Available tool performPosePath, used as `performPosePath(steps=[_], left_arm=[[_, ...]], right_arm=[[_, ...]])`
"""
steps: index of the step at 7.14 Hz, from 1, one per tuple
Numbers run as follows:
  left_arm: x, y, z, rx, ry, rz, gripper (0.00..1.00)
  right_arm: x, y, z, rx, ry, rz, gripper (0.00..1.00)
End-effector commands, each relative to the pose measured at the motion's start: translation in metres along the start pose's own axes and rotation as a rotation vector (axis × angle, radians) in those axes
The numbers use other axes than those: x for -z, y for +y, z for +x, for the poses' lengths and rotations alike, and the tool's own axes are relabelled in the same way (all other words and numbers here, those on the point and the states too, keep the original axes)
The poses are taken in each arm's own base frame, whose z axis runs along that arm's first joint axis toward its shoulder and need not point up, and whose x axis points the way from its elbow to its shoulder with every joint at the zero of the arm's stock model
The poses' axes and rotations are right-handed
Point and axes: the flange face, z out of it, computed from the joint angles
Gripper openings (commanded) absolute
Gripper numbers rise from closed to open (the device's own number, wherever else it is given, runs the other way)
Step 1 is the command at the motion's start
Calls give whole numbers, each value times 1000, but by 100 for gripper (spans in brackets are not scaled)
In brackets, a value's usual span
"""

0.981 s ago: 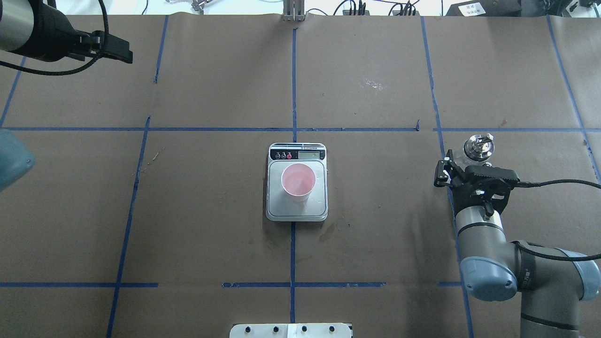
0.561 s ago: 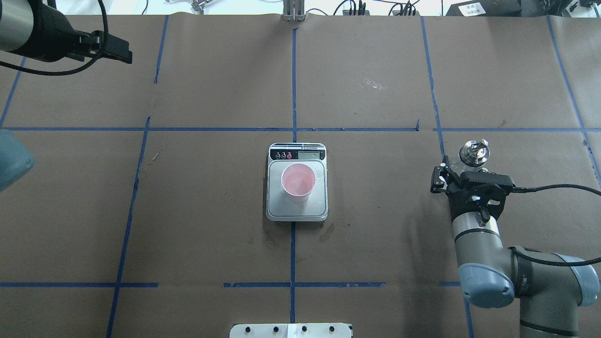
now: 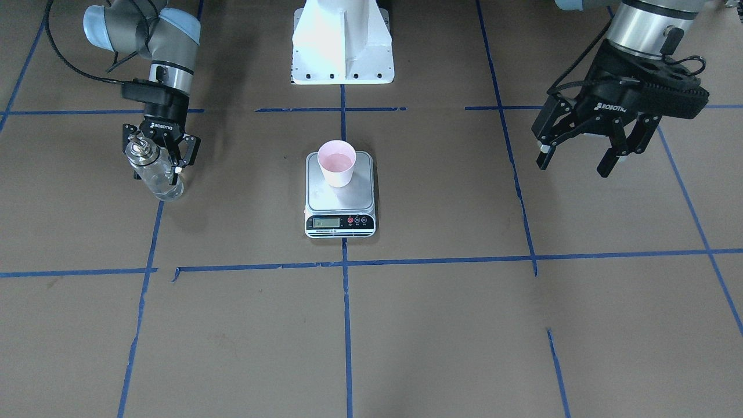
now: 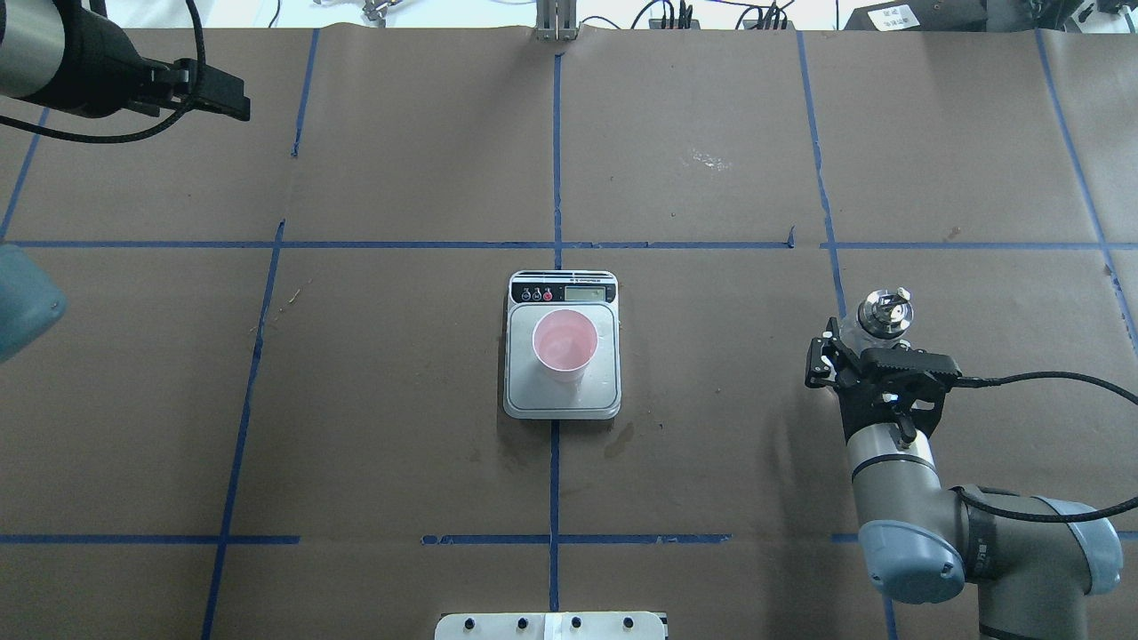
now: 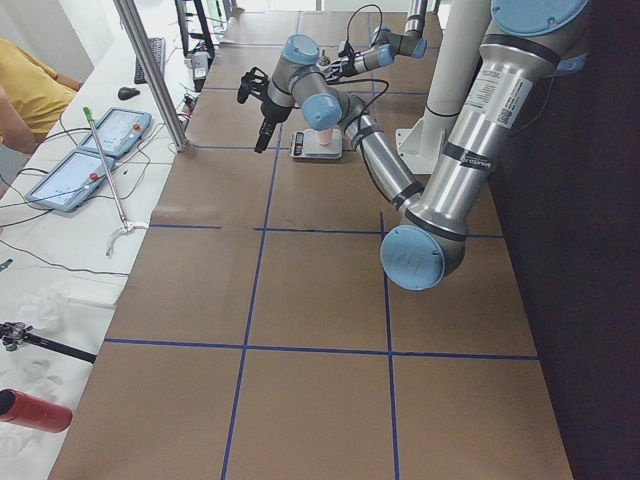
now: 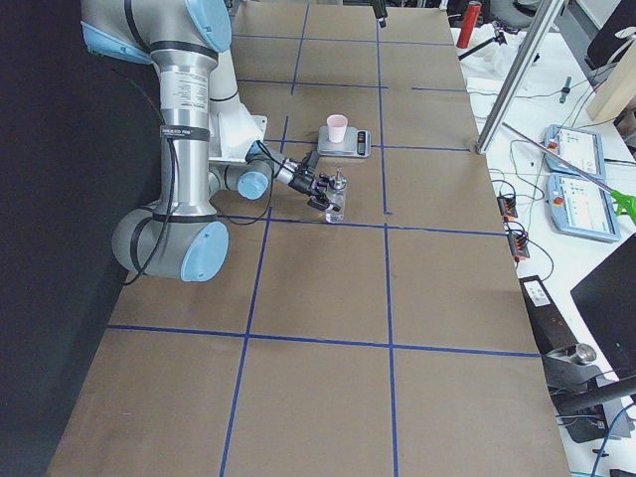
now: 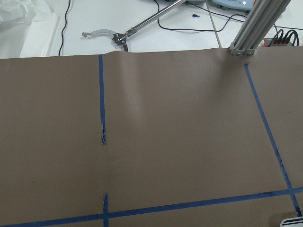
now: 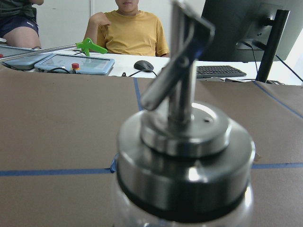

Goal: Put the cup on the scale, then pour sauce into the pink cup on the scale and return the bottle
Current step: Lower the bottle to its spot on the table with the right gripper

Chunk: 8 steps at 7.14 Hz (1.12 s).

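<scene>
Front view: one pale pink tapered paper cup [image 3: 336, 164] stands upright on the brushed-steel platform of one flat rectangular scale [image 3: 339, 202], which has a black front strip w/ a small LCD and three round buttons. Right gripper [image 3: 159, 161] is clamped round one clear glass bottle [image 3: 153, 175] w/ shiny metal collar and spout. It leans, well apart from the scale; whether its base touches the brown paper table cover [image 3: 441, 325] is hard to tell. Left gripper [image 3: 573, 167] hangs w/ jaws spread, empty. Overhead: cup's inside is pink, rim round, set toward the platform's display end. Right wrist cam: the angled spout and smooth collar show in blurred close-up.
</scene>
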Motion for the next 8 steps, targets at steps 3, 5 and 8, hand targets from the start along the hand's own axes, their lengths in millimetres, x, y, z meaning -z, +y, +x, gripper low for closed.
performPosePath(steps=[3,5,8], left_arm=[[-1,0,0,0,0,-1,100],[-1,0,0,0,0,-1,100],[0,0,1,-1,1,0,100]], right_arm=[[5,5,-3,3,-11,-7,0],[7,8,-3,8,-15,-12,0],[9,11,-3,15,-18,-14,100]])
